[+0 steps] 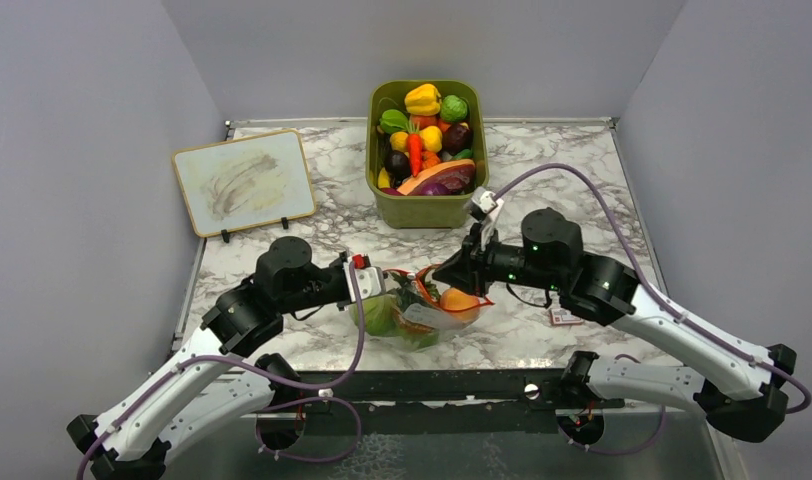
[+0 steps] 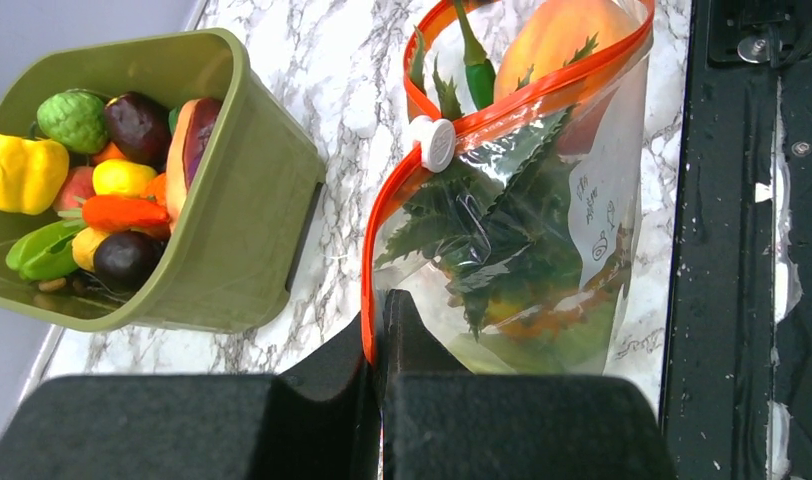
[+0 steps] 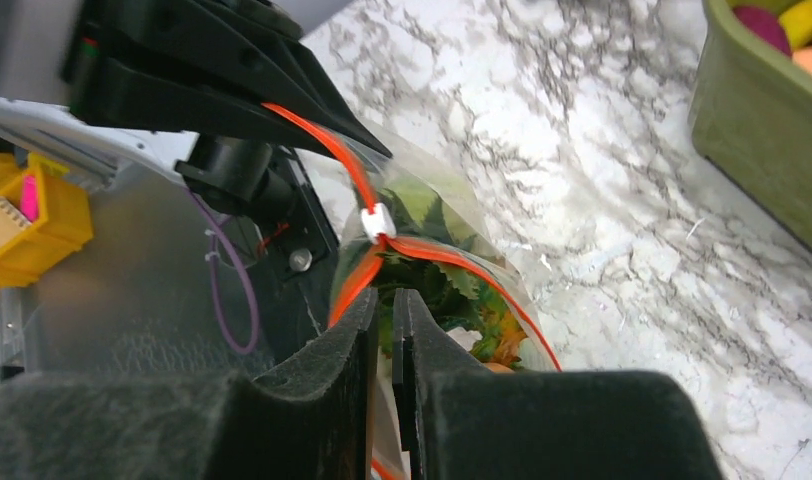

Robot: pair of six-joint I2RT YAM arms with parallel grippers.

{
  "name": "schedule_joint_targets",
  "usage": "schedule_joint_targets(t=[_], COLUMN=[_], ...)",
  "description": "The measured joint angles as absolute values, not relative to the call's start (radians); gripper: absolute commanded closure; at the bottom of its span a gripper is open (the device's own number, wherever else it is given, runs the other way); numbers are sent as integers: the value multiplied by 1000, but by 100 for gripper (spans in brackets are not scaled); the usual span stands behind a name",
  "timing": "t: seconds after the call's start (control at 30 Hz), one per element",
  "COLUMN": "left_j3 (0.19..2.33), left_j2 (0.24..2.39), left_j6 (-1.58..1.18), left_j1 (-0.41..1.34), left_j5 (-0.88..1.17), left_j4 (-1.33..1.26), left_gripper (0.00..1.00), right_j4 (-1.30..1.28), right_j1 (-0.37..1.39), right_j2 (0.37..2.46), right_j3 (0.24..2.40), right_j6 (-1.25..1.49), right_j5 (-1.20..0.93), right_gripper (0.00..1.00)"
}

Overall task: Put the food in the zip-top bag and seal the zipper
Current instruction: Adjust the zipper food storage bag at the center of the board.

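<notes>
The clear zip-top bag [image 1: 422,320] lies between the two arms near the table's front edge, with the food inside. Through the film I see a round orange-peach fruit [image 2: 562,35], dark green leaves [image 2: 502,210] and a light-green ball [image 1: 379,315]. The orange-red zipper [image 2: 382,220] carries a white slider [image 2: 437,143] partway along; beyond the slider the mouth gapes. My left gripper [image 2: 380,305] is shut on the zipper's end at the bag's left corner. My right gripper [image 3: 382,298] sits at the mouth just short of the slider [image 3: 378,222], jaws closed to a slit with nothing held between them.
An olive-green bin [image 1: 427,212] full of toy produce stands just behind the bag. A small whiteboard [image 1: 244,182] leans at the back left. A small tag [image 1: 565,316] lies on the marble under the right arm. The dark front rail [image 2: 742,250] runs beside the bag.
</notes>
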State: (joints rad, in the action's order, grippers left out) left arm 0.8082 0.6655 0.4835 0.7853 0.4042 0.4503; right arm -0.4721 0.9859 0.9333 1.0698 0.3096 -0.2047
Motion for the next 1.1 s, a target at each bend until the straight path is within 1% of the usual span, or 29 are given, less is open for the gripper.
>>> schedule_joint_targets(t=[0.2, 0.33, 0.43, 0.53, 0.67, 0.73, 0.93, 1.1], left_j3=[778, 746, 725, 697, 652, 643, 616, 614], left_j2=[639, 619, 611, 606, 599, 598, 595, 598], left_j6=[463, 447, 437, 423, 402, 394, 392, 399], left_j1=[785, 785, 785, 785, 783, 780, 766, 762], left_j5=[387, 373, 367, 365, 365, 364, 284, 226], left_j4=[414, 376, 346, 312, 262, 248, 237, 241], left_gripper=[100, 100, 100, 100, 100, 100, 100, 100], right_j4=[-444, -376, -242, -36, 211, 261, 160, 92], right_j1=[986, 986, 984, 982, 981, 981, 1044, 1118], right_j2=[998, 1022, 1032, 1025, 1021, 1033, 1190, 1241], right_j3=[988, 915, 854, 746, 624, 605, 754, 806], right_j6=[337, 366, 391, 427, 477, 489, 493, 497], right_j5=[-217, -256, -290, -334, -341, -329, -170, -12], right_gripper=[88, 80, 79, 79, 79, 80, 82, 83])
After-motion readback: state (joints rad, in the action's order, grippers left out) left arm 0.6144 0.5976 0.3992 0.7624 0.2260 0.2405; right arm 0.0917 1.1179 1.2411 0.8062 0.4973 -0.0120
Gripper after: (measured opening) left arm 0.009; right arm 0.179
